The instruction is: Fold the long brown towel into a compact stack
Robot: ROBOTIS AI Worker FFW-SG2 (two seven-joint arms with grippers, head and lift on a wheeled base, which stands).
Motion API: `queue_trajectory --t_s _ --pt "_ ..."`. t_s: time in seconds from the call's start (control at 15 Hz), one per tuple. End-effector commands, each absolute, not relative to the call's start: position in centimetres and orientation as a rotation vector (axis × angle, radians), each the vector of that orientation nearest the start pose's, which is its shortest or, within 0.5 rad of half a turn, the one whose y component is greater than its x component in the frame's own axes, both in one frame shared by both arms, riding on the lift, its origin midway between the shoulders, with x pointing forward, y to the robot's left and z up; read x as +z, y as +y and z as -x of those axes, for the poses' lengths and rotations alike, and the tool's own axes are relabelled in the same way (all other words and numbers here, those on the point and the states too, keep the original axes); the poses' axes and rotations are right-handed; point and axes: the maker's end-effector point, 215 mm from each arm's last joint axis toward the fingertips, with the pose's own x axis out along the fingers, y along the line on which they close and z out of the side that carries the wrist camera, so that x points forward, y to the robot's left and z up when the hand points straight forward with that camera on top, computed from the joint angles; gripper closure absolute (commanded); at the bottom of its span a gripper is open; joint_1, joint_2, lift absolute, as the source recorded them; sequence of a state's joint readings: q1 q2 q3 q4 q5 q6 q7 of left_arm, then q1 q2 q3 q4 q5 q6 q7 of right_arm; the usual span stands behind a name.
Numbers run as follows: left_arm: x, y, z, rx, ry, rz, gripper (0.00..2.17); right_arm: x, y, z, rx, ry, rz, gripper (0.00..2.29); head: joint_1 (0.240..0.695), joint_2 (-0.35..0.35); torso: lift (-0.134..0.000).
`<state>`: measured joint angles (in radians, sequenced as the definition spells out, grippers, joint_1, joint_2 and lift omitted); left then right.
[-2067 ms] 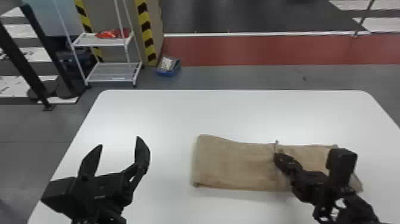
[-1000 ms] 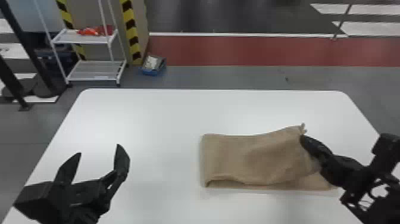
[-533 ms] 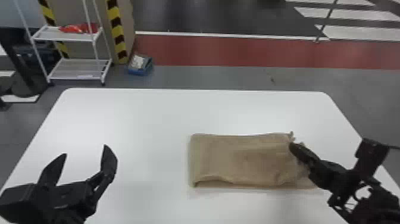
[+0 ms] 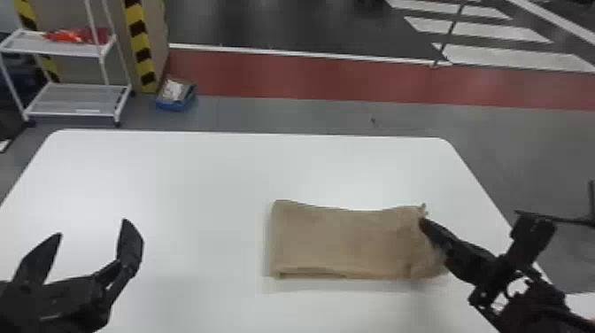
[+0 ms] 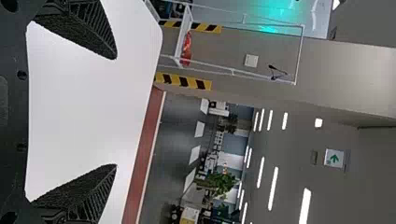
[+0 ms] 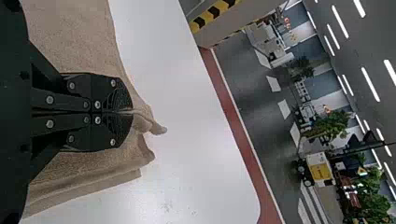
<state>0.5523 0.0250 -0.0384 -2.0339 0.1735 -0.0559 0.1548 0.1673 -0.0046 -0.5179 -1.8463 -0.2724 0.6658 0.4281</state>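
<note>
Since the earlier head views, the gap between our left gripper point(image 4: 93, 226) and the brown towel point(image 4: 336, 243) has widened, and the folded strip looks shorter. Across the white table point(image 4: 177, 177), the towel lies right of the middle, its long axis running left to right, roughly along the far edge. From our right gripper point(image 4: 423, 221) nearly all of it stretches away to the left, with the ruffled right end right at the jaws. That makes our right arm much the nearer; the left one waits well apart, beyond the flat left end, its jaws spread wide around nothing. Our right jaws are closed on a pinch of cloth, and a small nub point(image 6: 159, 129) pokes out past them. We judge the folding part done: that end likely wants settling square on the layers before we let go, or the bunched corner may stay rumpled.
</note>
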Motion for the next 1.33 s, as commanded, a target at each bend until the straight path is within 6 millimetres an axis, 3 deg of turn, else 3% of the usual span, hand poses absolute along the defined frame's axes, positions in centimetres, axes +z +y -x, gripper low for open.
queue_trajectory --t_s 0.0,0.13,0.2,0.33,0.47,0.8,1.27 --pt "-35.6 24.4 -42.7 0.121 0.051 0.167 0.04 -41.7 -40.1 -48.5 -0.013 0.373 -0.405 1.38 0.695 -0.173 -0.091" --pt "-35.9 24.5 -42.7 0.123 0.055 0.165 0.04 -40.4 -42.0 -48.0 -0.036 0.373 -0.417 1.38 0.695 -0.187 -0.091" --pt "-36.1 24.5 -42.7 0.123 0.058 0.165 0.04 -40.7 -41.9 -48.0 -0.033 0.384 -0.402 1.38 0.695 -0.197 -0.091" --pt "-36.1 24.0 -43.0 0.113 0.057 0.169 0.04 -43.5 -41.9 -47.5 -0.046 0.432 -0.410 1.08 0.695 -0.209 -0.091" --pt "-36.2 23.9 -42.9 0.112 0.059 0.170 0.04 -43.3 -43.0 -47.9 -0.062 0.421 -0.413 0.05 0.695 -0.214 -0.091" --pt "-36.4 23.9 -42.9 0.113 0.064 0.169 0.05 -42.9 -46.8 -46.9 -0.116 0.425 -0.380 0.05 0.695 -0.247 -0.091" --pt "-36.5 23.2 -43.4 0.099 0.063 0.174 0.05 -48.6 -47.6 -46.3 -0.117 0.539 -0.331 0.16 0.695 -0.294 -0.091"
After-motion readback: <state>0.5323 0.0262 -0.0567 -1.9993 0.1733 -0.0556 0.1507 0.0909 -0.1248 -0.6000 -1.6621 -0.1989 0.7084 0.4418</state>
